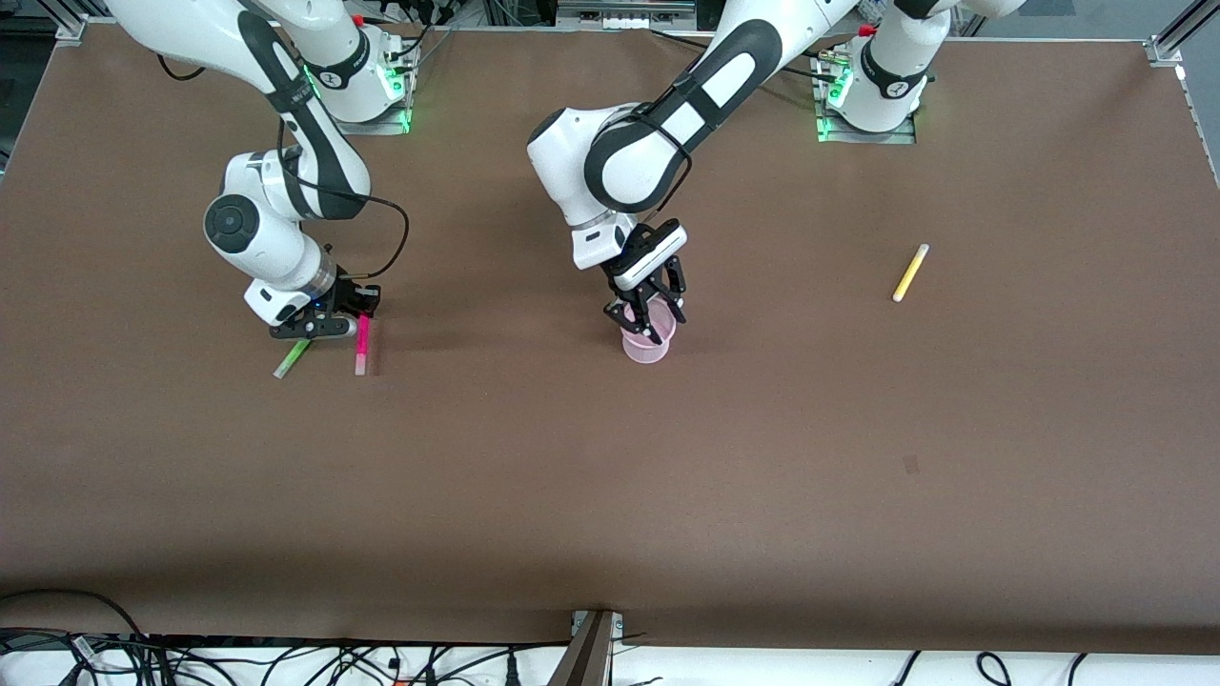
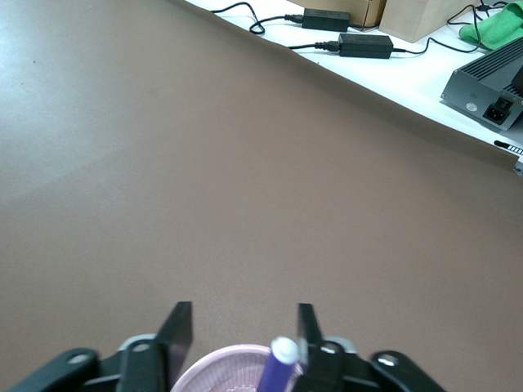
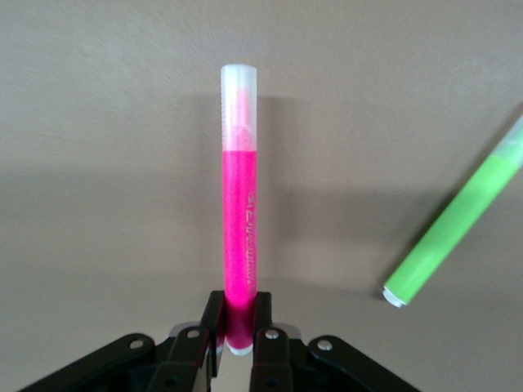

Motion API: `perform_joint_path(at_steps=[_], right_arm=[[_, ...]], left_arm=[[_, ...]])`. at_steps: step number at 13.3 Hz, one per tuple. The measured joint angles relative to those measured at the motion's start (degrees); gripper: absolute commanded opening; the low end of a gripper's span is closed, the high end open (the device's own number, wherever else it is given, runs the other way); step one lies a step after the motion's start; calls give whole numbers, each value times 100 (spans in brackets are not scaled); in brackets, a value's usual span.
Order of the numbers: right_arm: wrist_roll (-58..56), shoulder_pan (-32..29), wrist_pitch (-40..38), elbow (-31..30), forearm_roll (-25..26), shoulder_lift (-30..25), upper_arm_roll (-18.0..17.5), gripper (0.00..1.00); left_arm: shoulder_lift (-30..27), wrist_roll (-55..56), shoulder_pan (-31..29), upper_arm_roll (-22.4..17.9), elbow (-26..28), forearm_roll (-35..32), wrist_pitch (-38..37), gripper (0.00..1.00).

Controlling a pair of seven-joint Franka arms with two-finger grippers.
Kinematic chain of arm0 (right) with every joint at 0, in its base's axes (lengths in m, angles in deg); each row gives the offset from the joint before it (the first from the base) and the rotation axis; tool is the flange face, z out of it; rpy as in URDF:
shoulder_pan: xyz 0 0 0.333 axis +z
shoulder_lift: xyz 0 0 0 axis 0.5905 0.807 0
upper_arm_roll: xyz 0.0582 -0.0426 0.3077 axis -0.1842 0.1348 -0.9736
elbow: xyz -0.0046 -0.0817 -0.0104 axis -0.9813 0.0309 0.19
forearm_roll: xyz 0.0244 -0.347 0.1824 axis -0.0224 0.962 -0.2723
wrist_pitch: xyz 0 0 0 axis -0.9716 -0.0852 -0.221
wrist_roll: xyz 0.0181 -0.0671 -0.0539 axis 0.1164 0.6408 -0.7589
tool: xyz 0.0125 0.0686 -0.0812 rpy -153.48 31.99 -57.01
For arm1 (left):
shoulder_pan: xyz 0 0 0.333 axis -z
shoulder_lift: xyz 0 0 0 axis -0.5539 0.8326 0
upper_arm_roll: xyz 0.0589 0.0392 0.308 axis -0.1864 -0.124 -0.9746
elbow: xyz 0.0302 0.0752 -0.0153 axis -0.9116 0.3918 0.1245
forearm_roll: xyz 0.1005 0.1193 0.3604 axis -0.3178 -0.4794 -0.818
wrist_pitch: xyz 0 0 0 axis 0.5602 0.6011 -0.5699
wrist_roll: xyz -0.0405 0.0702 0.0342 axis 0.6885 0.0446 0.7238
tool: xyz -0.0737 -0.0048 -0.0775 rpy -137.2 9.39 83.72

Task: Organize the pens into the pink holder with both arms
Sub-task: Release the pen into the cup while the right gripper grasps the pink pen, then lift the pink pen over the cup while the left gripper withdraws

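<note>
Over at the right arm's end of the table (image 1: 858, 476), toward the edge where my bases stand, my right gripper (image 1: 360, 322) is clamped tight on one end of the magenta pink pen (image 1: 362, 345). From the right wrist view the pen (image 3: 241, 204) runs straight out from between my fingers, so its long axis lines up with my reach, pale cap pointing toward the front camera's edge. Can't honestly tell whether it's lifted clear of the table yet or just pinched in place. The lime green pen (image 1: 293, 358) lies on the table just beside it, angled, not touching. My left gripper (image 1: 650, 303) sits right over the pink holder (image 1: 647, 346) near the middle of the table, jaws spread apart with nothing in them, and the dark purple pen (image 2: 279, 366) is standing in the holder (image 2: 225, 369) between them, leaning on the rim. So I'd say purple is delivered. The yellow pen (image 1: 910, 272) lies well off toward the left arm's end, so my left arm is the nearer one for that. The thing my next move hangs on: the holder is well apart from my right gripper, toward the table's middle, so the magenta pen has to travel that way and get tipped upright to drop in.
</note>
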Motion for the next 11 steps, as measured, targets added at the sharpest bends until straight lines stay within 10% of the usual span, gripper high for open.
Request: perform_joint_path(at_steps=[5, 11], right_arm=[[56, 0, -2012, 1207, -126, -258, -4, 0], [748, 2, -3614, 2305, -1097, -147, -12, 0]], left_arm=[[-317, -594, -317, -50, -442, 205, -92, 100], [-1379, -3131, -1537, -34, -539, 2143, -26, 100]])
